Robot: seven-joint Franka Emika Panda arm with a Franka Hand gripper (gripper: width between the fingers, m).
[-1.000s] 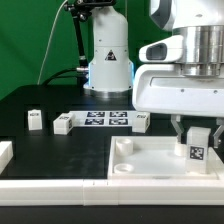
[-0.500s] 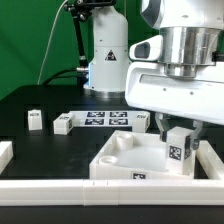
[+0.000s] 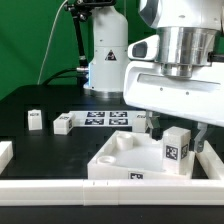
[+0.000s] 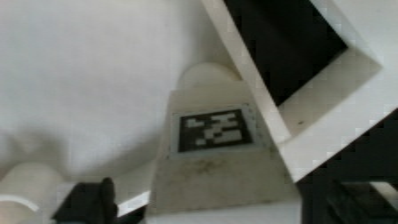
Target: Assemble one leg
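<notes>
My gripper (image 3: pixel 178 133) is opening and has let go of a leg (image 3: pixel 177 150), a small white post with a black-and-white tag facing the camera. The leg stands upright on the right part of the large white square piece (image 3: pixel 120 160). In the wrist view the leg (image 4: pixel 217 140) fills the middle between the dark fingers (image 4: pixel 86 200) of the gripper (image 4: pixel 214 205), on the white piece (image 4: pixel 89 90) and near its raised rim.
Three more legs lie on the black table: one (image 3: pixel 35 119) at the exterior view's left, one (image 3: pixel 63 124) beside the marker board (image 3: pixel 105 119), one (image 3: pixel 140 121) at its right end. A white rail (image 3: pixel 50 189) runs along the front.
Over the last second my gripper moved the leg toward the exterior view's left, and the large white piece turned and shifted left. Little has moved in the last half second.
</notes>
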